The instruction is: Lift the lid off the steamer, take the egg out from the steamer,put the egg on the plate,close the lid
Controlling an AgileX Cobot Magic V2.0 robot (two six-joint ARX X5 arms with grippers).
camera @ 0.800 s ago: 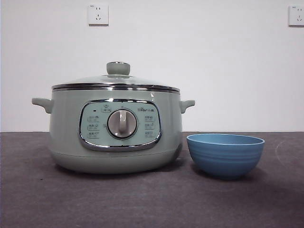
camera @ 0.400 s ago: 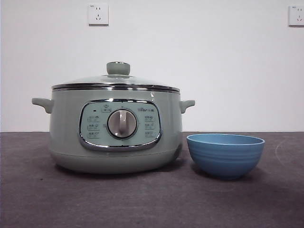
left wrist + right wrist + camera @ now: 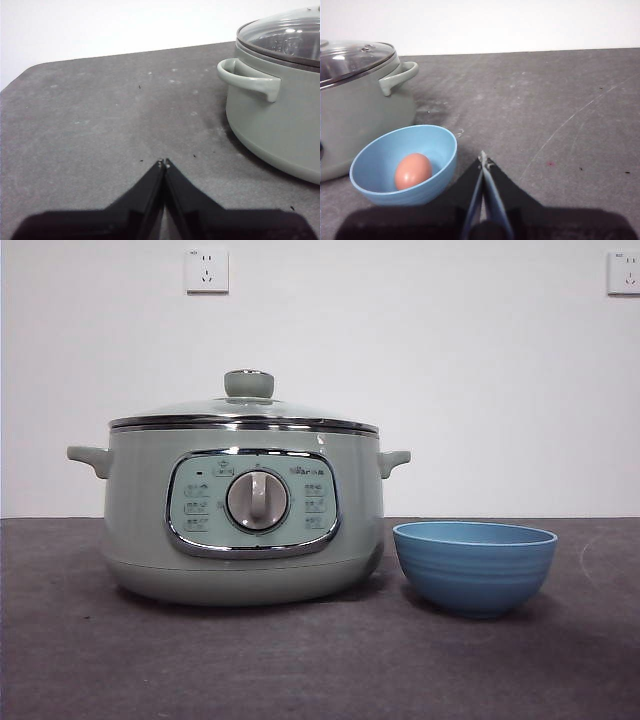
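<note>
Right wrist view shows me my right gripper [image 3: 484, 161] closed on nothing just beside the bowl [image 3: 445, 150], where the egg [image 3: 412, 170] lies, while my left gripper [image 3: 163, 163], also closed and empty, waits near the steamer [image 3: 280, 120] with the lid [image 3: 285, 35] seated on it.

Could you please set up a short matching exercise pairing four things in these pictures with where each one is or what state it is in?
Things:
1. egg
2. lid
3. bowl
4. left gripper

Places or states:
A. seated on the steamer
B. shut, over bare table beside the steamer's handle
C. lying inside the blue bowl
D. standing on the table next to the steamer

Pairs: 1-C, 2-A, 3-D, 4-B
</note>
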